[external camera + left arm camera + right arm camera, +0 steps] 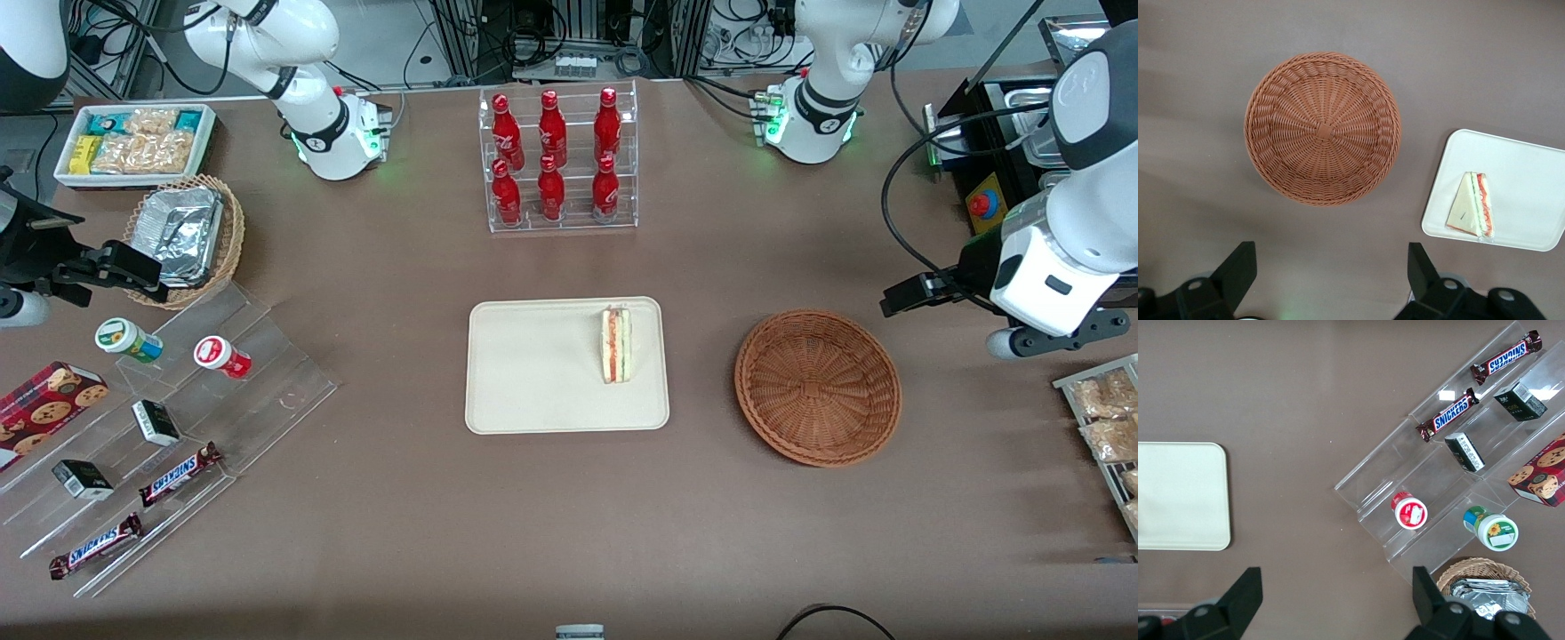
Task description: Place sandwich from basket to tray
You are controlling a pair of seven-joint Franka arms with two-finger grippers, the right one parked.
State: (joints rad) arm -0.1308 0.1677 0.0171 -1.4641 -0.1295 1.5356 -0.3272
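Note:
The sandwich (616,345) (1471,207) lies on the cream-white tray (533,373) (1528,170), on the part of the tray nearest the basket. The reddish-brown wicker basket (818,387) (1323,128) stands beside the tray, toward the working arm's end, with nothing in it. My left gripper (911,293) (1330,273) hangs high over the table just outside the basket's rim, toward the working arm's end and a little farther from the front camera. It is open, and only bare tabletop shows between its dark fingers (1238,267).
A clear rack of red bottles (560,160) stands farther from the front camera than the tray. Toward the parked arm's end are a stepped acrylic display (160,427) with snacks, a tan basket (232,237) of foil trays and a white bin (133,142). Bagged snacks (1107,418) lie at the working arm's end.

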